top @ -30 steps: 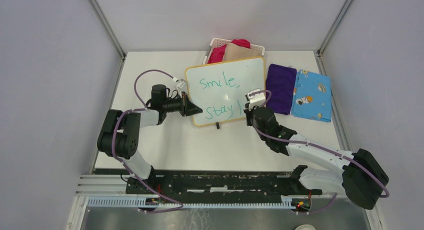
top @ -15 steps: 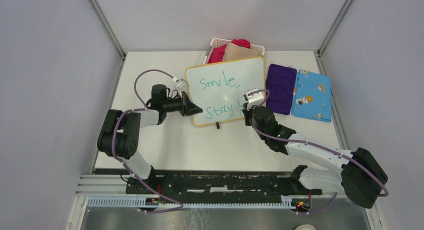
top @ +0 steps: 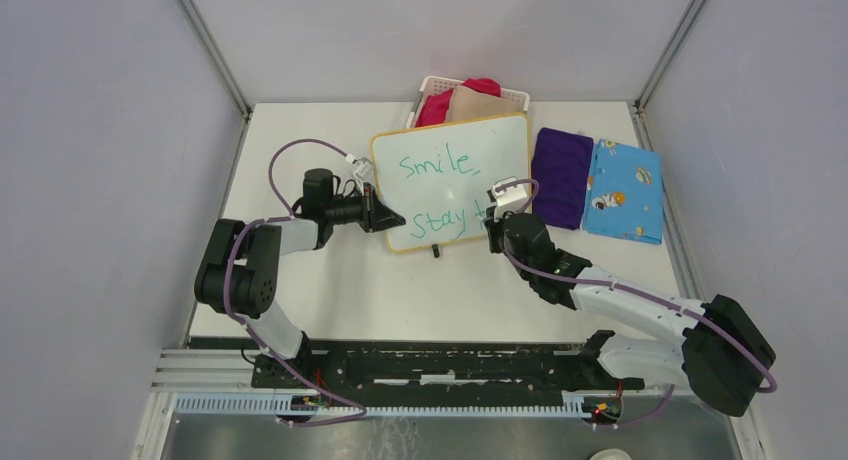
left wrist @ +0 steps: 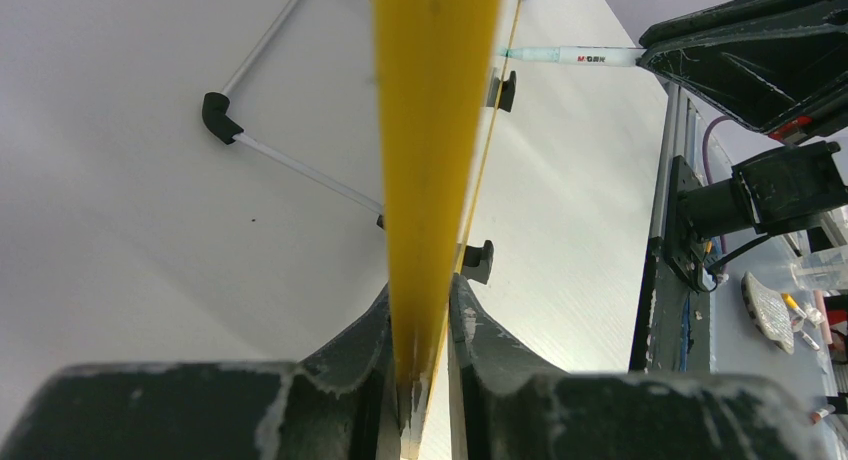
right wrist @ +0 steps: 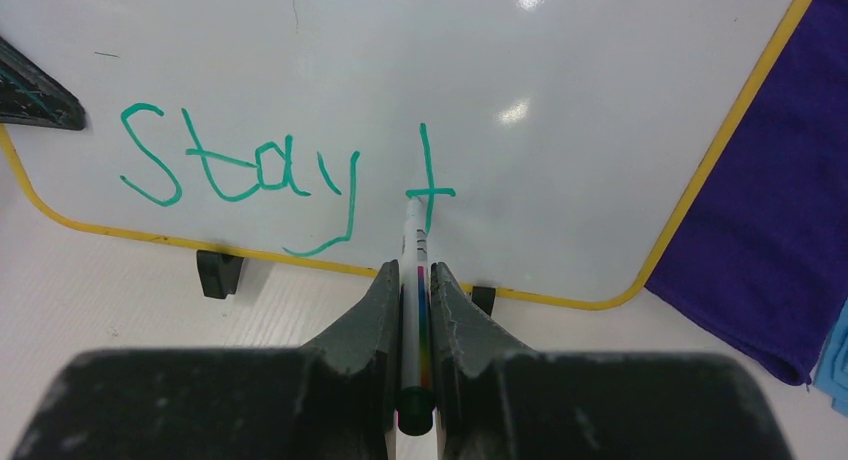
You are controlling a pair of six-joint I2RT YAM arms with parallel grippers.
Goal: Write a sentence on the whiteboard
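Whiteboard [top: 495, 150] edge is clamped in the left jaws, probably so it won't slide, while the right jaws pinch the marker [right wrist: 411, 270], tip down mid-letter in the sentence [right wrist: 240, 175].

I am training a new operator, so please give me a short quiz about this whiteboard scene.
1. True or false: the left gripper is shut on the yellow rim of the rectangular white whiteboard.
2. The right gripper is: A) open, B) shut on the slim white marker pen, C) shut on nothing.
3. Fill in: the green handwritten lower line begins with "____".
Key: 1 true; 2 B; 3 stay.
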